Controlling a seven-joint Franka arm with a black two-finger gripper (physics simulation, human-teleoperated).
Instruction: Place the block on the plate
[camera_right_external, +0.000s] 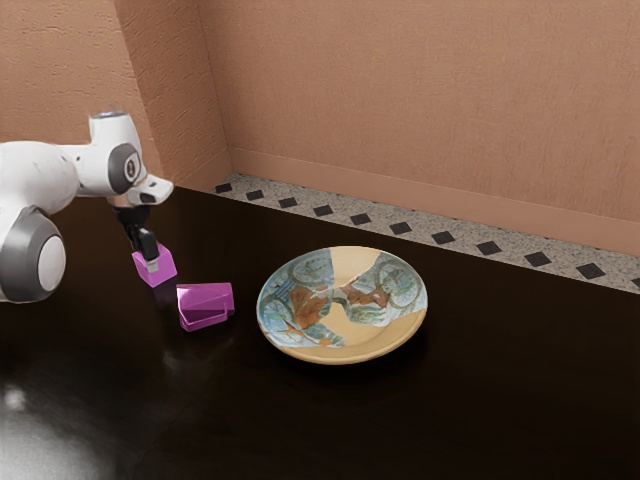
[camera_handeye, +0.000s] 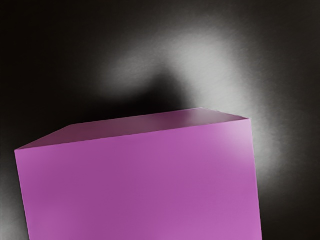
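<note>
Black, glossy tabletop (camera_right_external: 480, 400) is used as the work surface, w/ the ceramic plate (camera_right_external: 375, 337) set out on it, prob. so that a wide, shallow target is offered, reachable by the white robot arm (camera_right_external: 38, 172). The plate's painted side is turned up, ready for smth. to be put down; its pattern is done in blue-green, rust & sand. On the arm's side of the plate, well apart from it, the black gripper (camera_right_external: 151, 264) is pointed down at the magenta cube, prob. b/c a grasp from above is wanted. How far the jaws are parted can't be told, nor whether the cube is actually clasped. Btwn. cube & plate, near the rim, an angular purple piece (camera_right_external: 205, 307) is seen; a low carry might be fouled by it, so extra height is prob. needed.

Task's block is taken to be the magenta cube (camera_right_external: 166, 266), seen at the gripper & apart from the plate, so placing is yet to be done. Flat, plain faces & crisp, straight edges are shown; in the wrist view the broad face is lit pinkish-purple, the narrow one is darker, w/ a faint greyish sheen.
</note>
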